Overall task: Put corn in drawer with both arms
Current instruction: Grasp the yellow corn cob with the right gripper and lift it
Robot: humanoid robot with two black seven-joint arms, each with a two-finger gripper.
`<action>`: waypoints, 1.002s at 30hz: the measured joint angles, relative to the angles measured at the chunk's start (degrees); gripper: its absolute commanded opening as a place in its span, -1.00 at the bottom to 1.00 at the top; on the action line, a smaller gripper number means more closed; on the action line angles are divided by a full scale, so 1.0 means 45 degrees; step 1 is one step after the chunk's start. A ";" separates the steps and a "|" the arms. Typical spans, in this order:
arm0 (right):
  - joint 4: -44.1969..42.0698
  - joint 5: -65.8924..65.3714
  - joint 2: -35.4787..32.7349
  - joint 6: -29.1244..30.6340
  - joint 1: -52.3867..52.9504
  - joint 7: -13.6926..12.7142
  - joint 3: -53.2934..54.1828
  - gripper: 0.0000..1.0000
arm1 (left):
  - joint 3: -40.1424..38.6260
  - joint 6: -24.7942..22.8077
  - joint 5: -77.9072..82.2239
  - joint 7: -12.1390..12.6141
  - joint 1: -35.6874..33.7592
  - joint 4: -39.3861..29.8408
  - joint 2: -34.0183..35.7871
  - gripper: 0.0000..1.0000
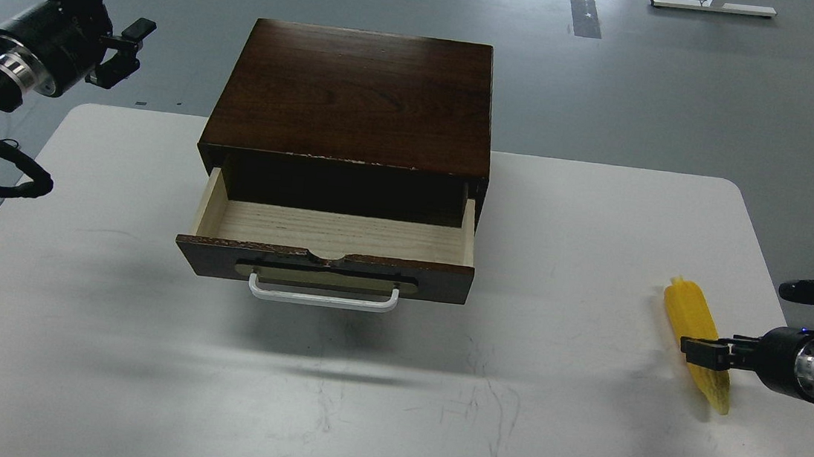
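Long tapered bright-yellow ridged plastic corn cob point(694, 344) lying on the white table point(104, 349), directly at the tip of the right gripper point(703, 348), narrow end pointing toward the near table edge. Black fingers of that gripper reaching in from the right and overlapping the cob's middle; whether clamped on it or merely over it, cannot tell. Black right arm point(805, 364) with silver wrist ring trailing off behind the gripper to the right edge.

Well away to the left of that gripper, wide shallow drawer point(335, 233) of pale wood pulled out, nothing visible inside, dark front with brass plate and white bar handle point(323, 296) facing the near side. Behind and above the drawer, dark brown wooden box point(356, 97) with glossy top, standing at the far middle of the table.

Farther still from the right gripper, beyond the box on the other side, black left gripper point(111, 6) raised over the grey floor point(688, 99) past the table's far left corner, fingers spread apart, holding nothing. Left arm point(21, 49) with silver ring and looped black cable point(16, 176) dropping below it, at the left edge.
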 measured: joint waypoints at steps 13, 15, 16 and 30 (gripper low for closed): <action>0.0950 0.0073 -0.0026 -0.1258 0.0687 0.1371 0.0226 -0.62 | 0.0006 0.0013 0.0002 -0.0184 -0.0018 0.0000 0.0007 0.96; 0.1509 0.0058 -0.0311 -0.1460 0.1371 0.1766 0.0356 -0.62 | 0.0006 0.0011 0.0002 -0.0209 -0.0018 -0.0011 0.0008 0.96; 0.1825 0.0021 -0.0556 -0.1629 0.1900 0.1948 0.0402 -0.63 | 0.0006 0.0011 0.0001 -0.0215 -0.0018 -0.0013 0.0014 0.96; 0.2749 -0.5167 0.0386 -0.3202 0.7638 0.5629 0.0424 -0.69 | 0.0001 0.0011 0.0002 -0.0224 -0.0114 -0.0072 0.0341 0.96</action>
